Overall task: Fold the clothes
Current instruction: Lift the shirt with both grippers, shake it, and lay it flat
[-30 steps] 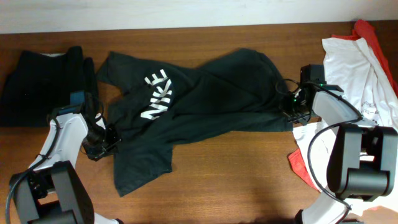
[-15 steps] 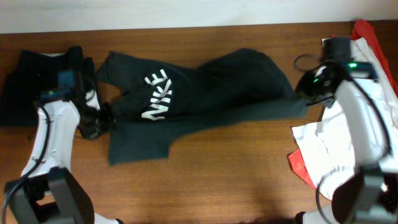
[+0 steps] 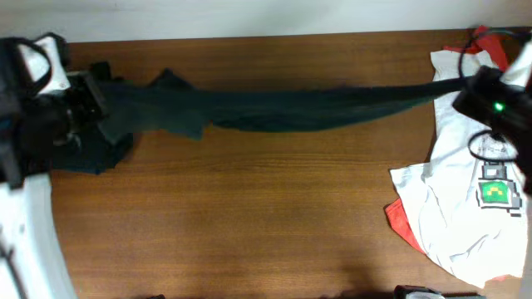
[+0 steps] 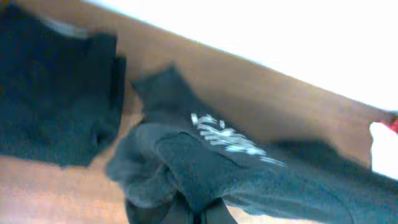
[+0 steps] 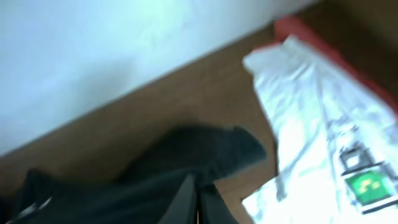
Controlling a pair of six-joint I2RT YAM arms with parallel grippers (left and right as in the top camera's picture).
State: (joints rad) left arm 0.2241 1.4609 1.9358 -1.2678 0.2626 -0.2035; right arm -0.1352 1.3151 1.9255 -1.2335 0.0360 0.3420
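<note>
A dark green Nike T-shirt (image 3: 283, 108) hangs stretched in a long band above the table, held at both ends. My left gripper (image 3: 93, 106) is shut on its left end; in the left wrist view the shirt (image 4: 249, 168) bunches over the jaws (image 4: 205, 214) with the white logo showing. My right gripper (image 3: 467, 90) is shut on its right end; in the right wrist view the dark cloth (image 5: 186, 162) is pinched between the fingers (image 5: 198, 208).
A folded black garment (image 3: 83, 154) lies at the far left, also in the left wrist view (image 4: 56, 93). A white shirt (image 3: 465, 191) on red cloth (image 3: 407, 228) is heaped at the right, seen in the right wrist view (image 5: 317, 118).
Both arms rose and moved apart, lifting the T-shirt off the table and pulling it from a crumpled spread into a taut band.
</note>
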